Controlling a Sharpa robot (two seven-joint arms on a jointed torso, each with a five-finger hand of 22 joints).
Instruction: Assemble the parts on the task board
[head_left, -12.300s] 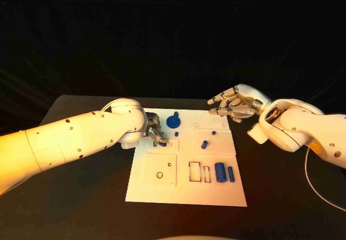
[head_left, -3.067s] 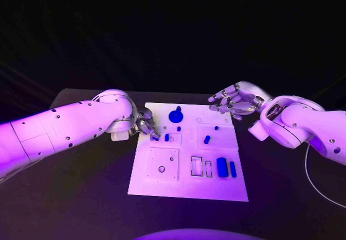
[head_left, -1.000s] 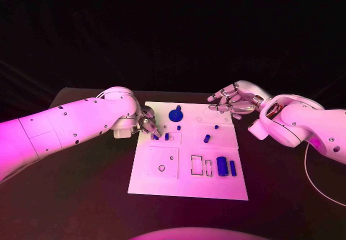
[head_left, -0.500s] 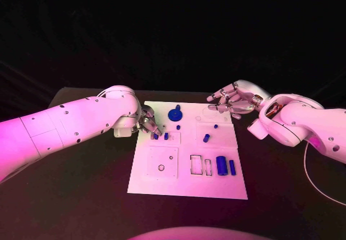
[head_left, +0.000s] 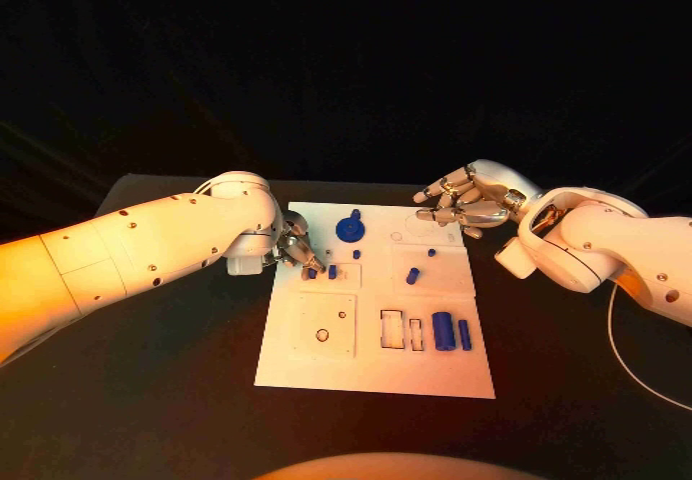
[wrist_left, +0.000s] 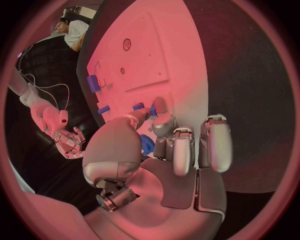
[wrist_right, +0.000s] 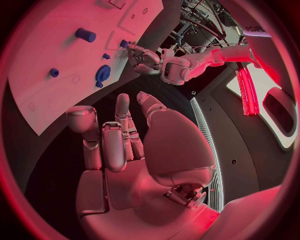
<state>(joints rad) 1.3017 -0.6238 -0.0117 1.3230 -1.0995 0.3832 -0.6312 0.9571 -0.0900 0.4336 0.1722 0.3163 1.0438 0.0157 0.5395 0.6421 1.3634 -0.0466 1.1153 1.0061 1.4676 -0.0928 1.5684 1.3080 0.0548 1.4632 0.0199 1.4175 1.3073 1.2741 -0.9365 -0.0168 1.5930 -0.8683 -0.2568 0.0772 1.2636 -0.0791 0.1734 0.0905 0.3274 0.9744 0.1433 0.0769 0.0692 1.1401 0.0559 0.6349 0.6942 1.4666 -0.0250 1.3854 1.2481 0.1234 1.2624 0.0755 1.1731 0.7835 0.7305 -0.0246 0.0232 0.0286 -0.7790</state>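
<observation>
The white task board (head_left: 378, 360) lies in the middle of the table. My left hand (head_left: 296, 247) is at its left edge, thumb and a finger opening just over a small blue peg (head_left: 309, 272) on the board; the left wrist view shows that peg (wrist_left: 152, 111) near the fingertips. A second small peg (head_left: 332, 271) stands beside it. A blue round part (head_left: 351, 229) sits at the far end, more small pegs (head_left: 413, 275) in the middle, a blue block (head_left: 443, 331) and a thin bar (head_left: 464, 335) nearer me. My right hand (head_left: 462, 208) hovers off the far right corner, fingers apart, holding nothing.
The board has open slots (head_left: 389, 329) beside the block and a square plate with a small ring (head_left: 322, 335) on its near left. Black table (head_left: 159, 380) surrounds it. The right wrist view shows the board (wrist_right: 56, 95) and my left hand (wrist_right: 147, 59) beyond it.
Over the last second nothing has visibly moved. Twelve seconds ago my left hand's fingers were a little further in over the board.
</observation>
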